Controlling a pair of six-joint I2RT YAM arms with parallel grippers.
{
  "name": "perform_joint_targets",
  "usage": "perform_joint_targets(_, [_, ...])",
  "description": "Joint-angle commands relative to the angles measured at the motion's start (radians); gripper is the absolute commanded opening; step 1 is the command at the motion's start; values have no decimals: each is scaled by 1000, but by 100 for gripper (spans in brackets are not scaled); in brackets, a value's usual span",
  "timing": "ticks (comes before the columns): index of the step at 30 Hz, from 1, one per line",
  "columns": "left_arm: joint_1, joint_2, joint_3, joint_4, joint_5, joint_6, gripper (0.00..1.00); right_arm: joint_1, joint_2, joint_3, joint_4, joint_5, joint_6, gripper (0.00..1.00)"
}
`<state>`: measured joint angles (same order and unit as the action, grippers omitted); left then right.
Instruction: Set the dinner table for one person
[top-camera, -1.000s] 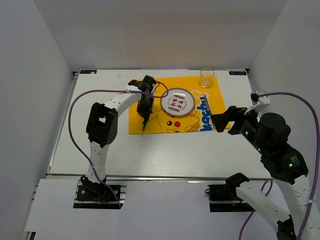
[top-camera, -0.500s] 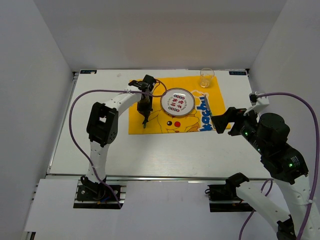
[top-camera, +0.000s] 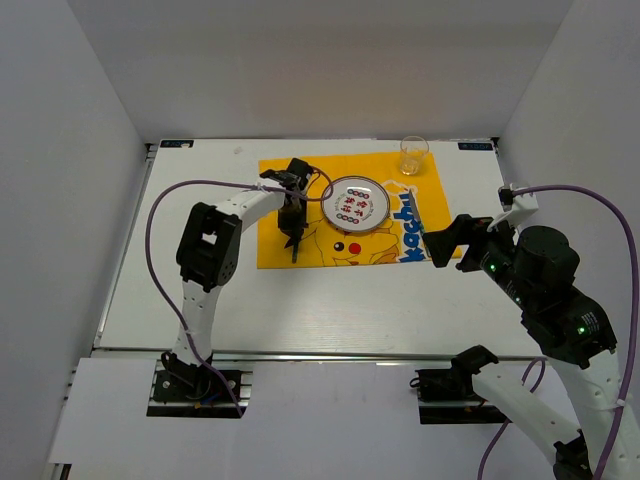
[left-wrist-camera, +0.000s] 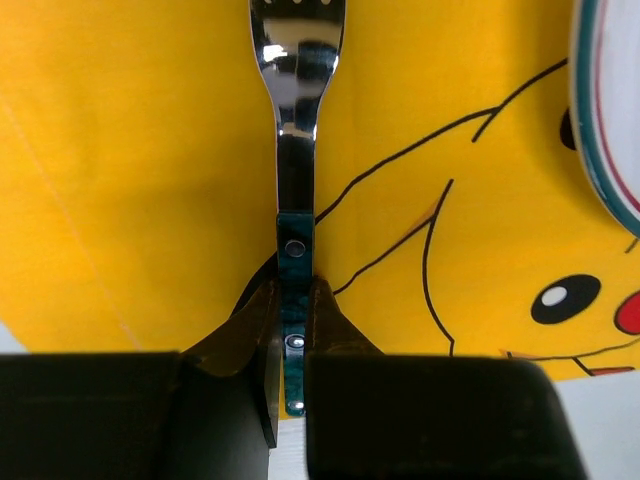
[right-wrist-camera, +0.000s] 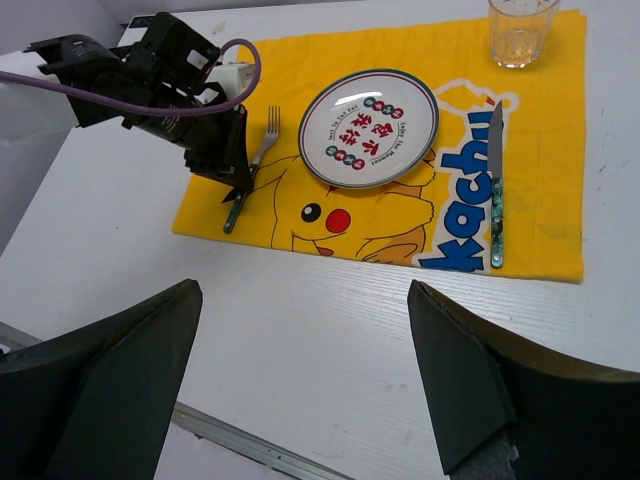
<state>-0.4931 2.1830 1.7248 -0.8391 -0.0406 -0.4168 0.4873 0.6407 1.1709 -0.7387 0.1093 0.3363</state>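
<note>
**Now: fork pinched by its handle, left of the plate**

The left gripper (left-wrist-camera: 290, 300) is closed on the green riveted handle of the fork (left-wrist-camera: 296, 120), near the handle's middle. The tines point to the top of the left wrist frame. The fork lies low over the yellow cloth (right-wrist-camera: 540, 230); whether it rests on it I cannot tell.

I judge the fork light and stiff, with a polished neck that looks slippery, so the handle is the place to hold it. The dinner table (top-camera: 200, 300) fills the middle of the top view. It is a hard, flat, fixed surface to set things on, not to grasp. The cloth on it is soft and could bunch if the fork drags.

The plate (right-wrist-camera: 368, 127) sits just right of the fork. The knife (right-wrist-camera: 495, 190) lies near the right edge of the cloth, and the glass (right-wrist-camera: 518, 30) stands at its upper right corner. The right gripper (right-wrist-camera: 305, 390) hangs with jaws spread wide, holding nothing.

Against the view a second earlier, the left gripper and fork have moved slightly toward the bottom of the frame and a touch right. The right arm has not moved.
</note>
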Motion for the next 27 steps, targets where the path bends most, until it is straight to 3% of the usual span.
perform_joint_targets(1, [-4,0,-7,37,22,-2,0,-1,-12,18,12,13,-10,89])
perform_joint_targets(17, [-4,-6,-22,43,39,-7,0,0,-12,15,12,9,-13,89])
perform_joint_targets(21, [-4,-20,-34,34,25,-23,27,0,-9,15,10,4,-13,89])
perform_joint_targets(22, [-4,-32,-34,26,21,-25,38,0,-9,16,10,4,-13,89])
perform_joint_targets(27, [-13,-107,-31,2,2,-50,63,0,-3,26,5,0,-13,89])
